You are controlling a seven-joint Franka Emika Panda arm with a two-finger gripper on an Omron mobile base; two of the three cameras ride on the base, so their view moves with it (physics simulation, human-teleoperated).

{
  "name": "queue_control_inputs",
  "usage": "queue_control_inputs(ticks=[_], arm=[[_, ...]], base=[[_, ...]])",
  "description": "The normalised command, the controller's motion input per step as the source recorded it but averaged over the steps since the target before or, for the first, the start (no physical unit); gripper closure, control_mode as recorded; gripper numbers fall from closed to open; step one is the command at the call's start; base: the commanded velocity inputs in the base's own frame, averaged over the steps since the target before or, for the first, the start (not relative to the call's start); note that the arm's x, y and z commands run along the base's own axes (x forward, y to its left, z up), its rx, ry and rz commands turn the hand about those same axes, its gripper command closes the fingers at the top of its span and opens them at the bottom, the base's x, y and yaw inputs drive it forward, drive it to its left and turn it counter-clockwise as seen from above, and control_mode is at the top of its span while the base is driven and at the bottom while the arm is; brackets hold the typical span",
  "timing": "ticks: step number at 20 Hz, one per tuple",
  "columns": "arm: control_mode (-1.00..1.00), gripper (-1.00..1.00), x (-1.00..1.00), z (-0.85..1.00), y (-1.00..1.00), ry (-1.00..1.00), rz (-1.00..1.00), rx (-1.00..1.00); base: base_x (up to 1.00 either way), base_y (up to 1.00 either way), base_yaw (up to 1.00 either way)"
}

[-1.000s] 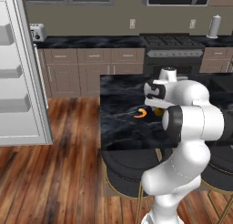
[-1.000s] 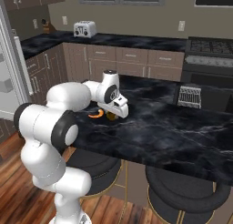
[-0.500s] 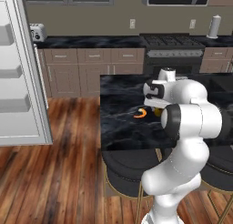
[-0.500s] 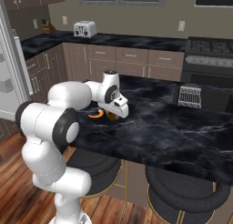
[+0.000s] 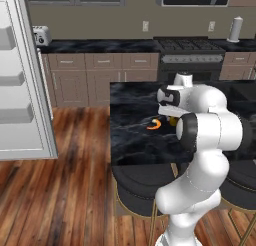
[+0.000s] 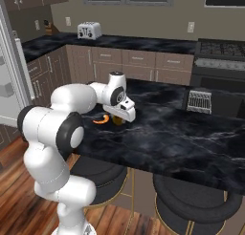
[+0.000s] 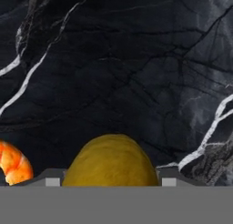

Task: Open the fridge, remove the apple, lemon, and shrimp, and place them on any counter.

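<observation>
Pincer (image 6: 123,118) easing open around lemon (image 7: 111,160) on desk (image 6: 191,133) beside shrimp (image 5: 154,124); release underway, apple still pending.

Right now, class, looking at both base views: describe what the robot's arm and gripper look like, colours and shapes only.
The arm is glossy white, built of thick rounded segments, with dark grey to black rings at the joints. Its wrist ends in a short white cylinder with a dark band. The gripper has a white boxy body. No cables or markings can be made out.
</observation>
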Motion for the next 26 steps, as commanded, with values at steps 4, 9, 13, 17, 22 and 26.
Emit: queue_control_inputs(ticks=[4, 9, 13, 17, 22, 26], arm=[[-1.00, -1.00, -0.15, 0.05, 0.05, -0.01, 0.06, 0.00], [-1.00, -1.00, -0.24, 0.36, 0.11, 0.00, 0.12, 0.00], [-1.00, -1.00, -0.40, 0.79, 0.05, -0.04, 0.11, 0.00], [-1.00, -1.00, -0.38, 0.99, 0.14, 0.00, 0.14, 0.00], [-1.00, -1.00, -0.60, 1.00, 0.48, 0.00, 0.21, -0.01], [-1.00, -1.00, -0.93, 0.92, 0.72, -0.03, 0.23, -0.04]], base=[[0.00, 0.00, 0.00], [0.00, 0.00, 0.00], [0.00, 0.00, 0.00], [0.00, 0.00, 0.00], [0.00, 0.00, 0.00], [0.00, 0.00, 0.00]])
